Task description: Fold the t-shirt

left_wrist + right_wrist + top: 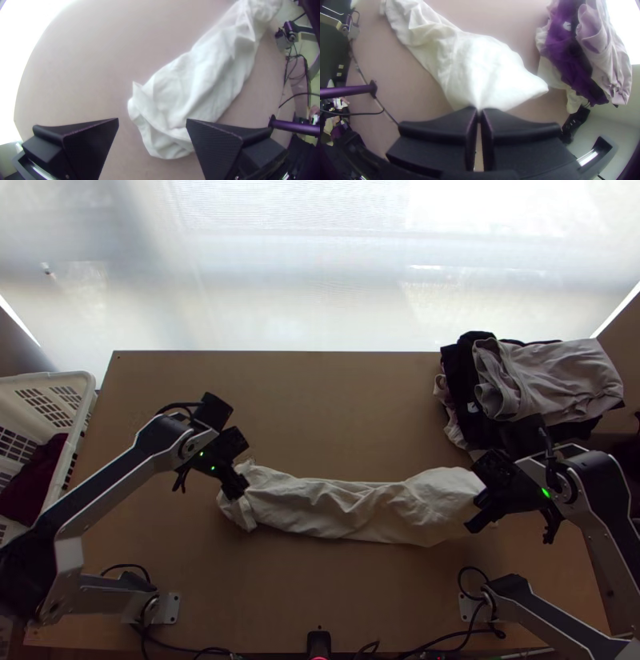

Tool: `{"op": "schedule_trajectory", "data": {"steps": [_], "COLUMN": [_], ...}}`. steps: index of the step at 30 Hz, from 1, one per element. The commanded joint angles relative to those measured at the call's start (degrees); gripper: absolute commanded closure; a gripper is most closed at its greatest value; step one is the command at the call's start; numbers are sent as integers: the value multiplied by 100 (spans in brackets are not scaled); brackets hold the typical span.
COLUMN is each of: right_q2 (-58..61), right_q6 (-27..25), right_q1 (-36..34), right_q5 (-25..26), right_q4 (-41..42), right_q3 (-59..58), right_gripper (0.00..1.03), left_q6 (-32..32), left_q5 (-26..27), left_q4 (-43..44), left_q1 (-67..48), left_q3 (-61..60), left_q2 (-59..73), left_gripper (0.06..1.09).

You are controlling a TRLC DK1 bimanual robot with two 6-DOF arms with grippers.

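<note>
Holding one end of the whitish t-shirt (344, 508), laid as a long, wrinkled strip on the tabletop (320, 412) between both hands, in the right hand (478, 514), closed tight on a pinch of cloth, with a pile of clothes (552, 380) just beyond. Gripping nothing with the left hand (238, 488), wide open right by the t-shirt's other end.

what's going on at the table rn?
The right gripper is shut on one end of the white t-shirt, which lies in a long, wrinkled strip across the table. The left gripper is open at the strip's other end. The shirt isn't a neat fold yet; a pile of clothes sits at the table's far right.
</note>
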Motion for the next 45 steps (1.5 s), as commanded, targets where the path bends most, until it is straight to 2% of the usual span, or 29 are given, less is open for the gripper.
{"op": "schedule_trajectory", "data": {"steps": [1,5,6,9,12,15,18,22,26,31,34,38,42,45], "right_q2": [-97,-149,-149,-141,-132,-114,-61,-9,-44,-149,-290,-668,-1151,-1274], "right_q6": [171,171,171,162,153,127,127,188,381,715,628,-76,-620,-717], "right_q1": [226,226,235,226,226,226,156,-345,-750,-1101,-1128,-1092,-1057,-723], "right_q5": [4,4,4,4,4,13,13,4,4,4,-4,-13,-13,-13], "right_q4": [31,31,31,31,58,110,260,646,1244,1815,1727,1209,857,550], "right_q3": [57,66,66,84,75,49,137,339,488,664,620,-118,-1384,-2219], "right_gripper": [100,100,100,100,100,100,100,100,100,100,100,100,100,100], "left_q6": [-329,-443,-478,-522,-592,-689,-865,-1058,-1058,-882,-610,-91,313,322], "left_q5": [17,9,9,35,88,448,756,1010,1634,2135,2232,2241,2232,2206], "left_q4": [115,370,387,396,537,651,168,-430,-1072,-1142,-1485,-2082,-2487,-2539], "left_q1": [170,223,223,170,179,372,706,1418,2552,3616,3774,3800,3440,2798], "left_q3": [584,461,452,399,320,311,742,1630,2728,3133,3106,2676,1428,399], "left_q2": [989,1262,1314,1349,1376,1279,1095,453,40,-549,-1015,-1683,-2491,-2975], "left_gripper": [10,11,16,45,87,99,100,100,100,99,99,99,99,99]}}
